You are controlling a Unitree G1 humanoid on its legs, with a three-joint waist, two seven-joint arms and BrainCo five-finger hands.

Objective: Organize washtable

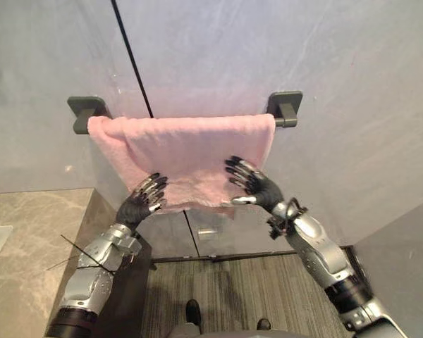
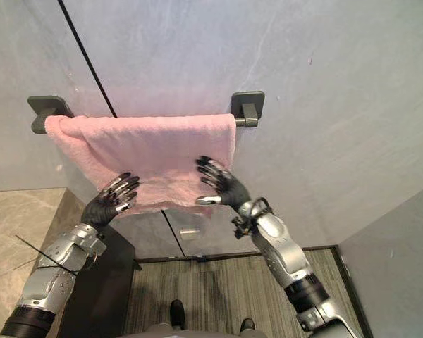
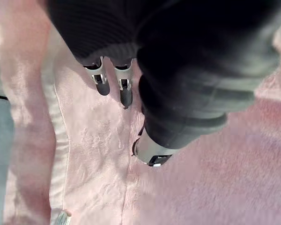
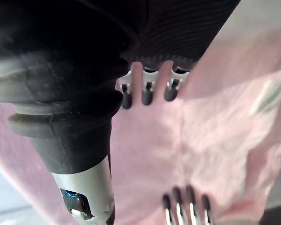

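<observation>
Loosely draped plush pink towel (image 1: 187, 148), boxy brackets (image 1: 285, 107)

Pink towel (image 1: 190, 148) over wall rail (image 1: 285, 110)

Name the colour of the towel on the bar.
The towel is plain pink, clearest in left eye view.

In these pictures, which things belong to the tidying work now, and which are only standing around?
Belong to the job: pink towel, hanging over the dark towel rail; left hand and right hand, both with straight fingers flat on the towel.

Only around: stone countertop; grey wall; striped floor.
</observation>
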